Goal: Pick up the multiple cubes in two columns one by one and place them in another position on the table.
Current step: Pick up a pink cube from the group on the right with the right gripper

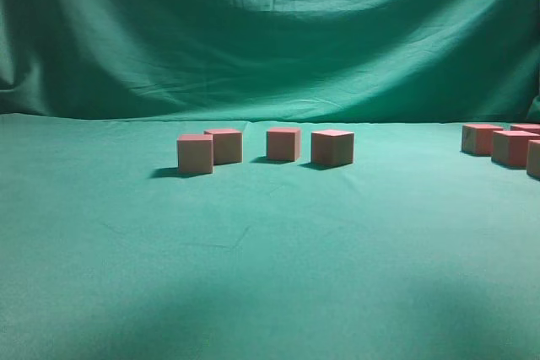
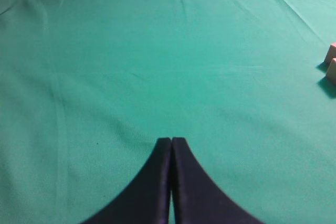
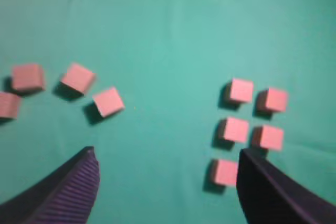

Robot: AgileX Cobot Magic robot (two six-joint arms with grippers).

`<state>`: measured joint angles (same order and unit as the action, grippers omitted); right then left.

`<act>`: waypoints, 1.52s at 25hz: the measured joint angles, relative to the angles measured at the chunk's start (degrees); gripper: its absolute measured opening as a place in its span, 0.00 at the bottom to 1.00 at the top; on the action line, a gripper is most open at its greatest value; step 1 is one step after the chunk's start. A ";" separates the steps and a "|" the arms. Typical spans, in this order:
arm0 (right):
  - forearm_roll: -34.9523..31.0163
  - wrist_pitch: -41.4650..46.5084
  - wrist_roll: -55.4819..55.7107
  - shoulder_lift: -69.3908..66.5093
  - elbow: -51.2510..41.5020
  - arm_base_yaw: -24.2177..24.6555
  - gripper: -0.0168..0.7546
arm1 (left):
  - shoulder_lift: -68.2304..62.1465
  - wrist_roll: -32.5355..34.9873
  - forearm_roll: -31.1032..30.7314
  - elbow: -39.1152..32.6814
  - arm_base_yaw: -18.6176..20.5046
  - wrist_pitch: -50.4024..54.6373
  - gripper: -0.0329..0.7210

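Observation:
Several pink-topped cubes stand on the green cloth. In the exterior view a loose row sits mid-table, from one cube (image 1: 195, 154) to another (image 1: 332, 147), and a cluster sits at the far right (image 1: 513, 147). In the right wrist view the cluster is two columns (image 3: 234, 129), its nearest cube (image 3: 226, 172) beside the right finger, and the loose cubes lie to the left (image 3: 108, 101). My right gripper (image 3: 168, 156) is open and empty, above the cloth between the groups. My left gripper (image 2: 171, 140) is shut and empty over bare cloth. Two cubes (image 2: 331, 62) show at its view's right edge.
A green cloth (image 1: 270, 276) covers the table and hangs as a backdrop (image 1: 270, 31) behind it. Neither arm shows in the exterior view.

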<state>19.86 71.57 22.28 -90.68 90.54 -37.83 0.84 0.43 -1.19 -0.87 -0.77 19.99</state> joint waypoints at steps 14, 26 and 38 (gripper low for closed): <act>-8.74 -16.21 2.33 1.81 -31.06 15.01 0.71 | 0.00 0.00 0.00 0.00 0.00 0.00 0.04; -9.39 -27.15 0.99 1.81 -31.89 18.67 0.71 | 0.00 0.00 0.00 0.00 0.00 0.00 0.04; -7.71 -31.02 0.99 -6.27 -31.89 18.67 0.71 | 0.00 0.00 0.00 0.00 0.00 0.00 0.04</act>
<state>12.14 40.55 23.27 -96.95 58.65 -19.16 0.84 0.43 -1.19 -0.87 -0.77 19.99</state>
